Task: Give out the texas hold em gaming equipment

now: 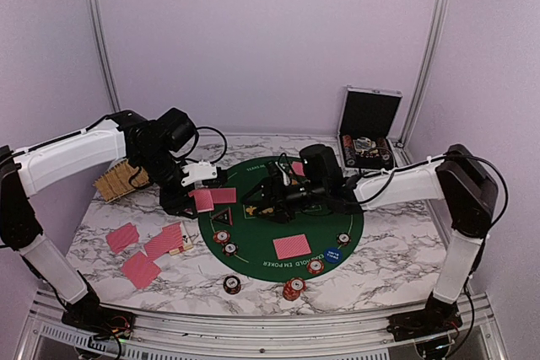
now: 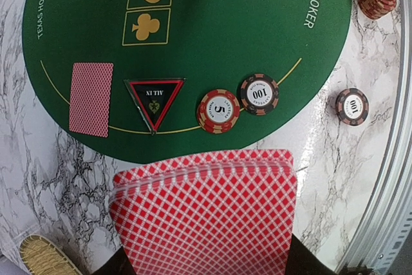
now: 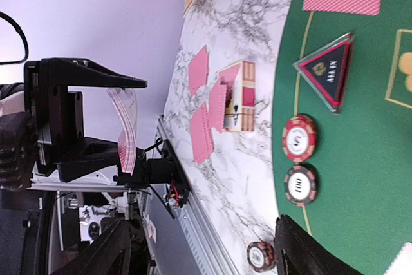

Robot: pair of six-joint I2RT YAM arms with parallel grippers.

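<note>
Mid-deal, with the fanned deck of cards (image 2: 206, 217) clamped in the left pincer (image 1: 205, 191), ahead of and apart from the empty, wide-open right pincer (image 3: 203, 243) over the green mat (image 1: 354, 212), next likely closing in to peel off one top card only.

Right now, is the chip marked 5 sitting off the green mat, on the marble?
No, the chip marked 5 lies on the green poker mat, between the black triangular marker and a chip marked 100.
</note>
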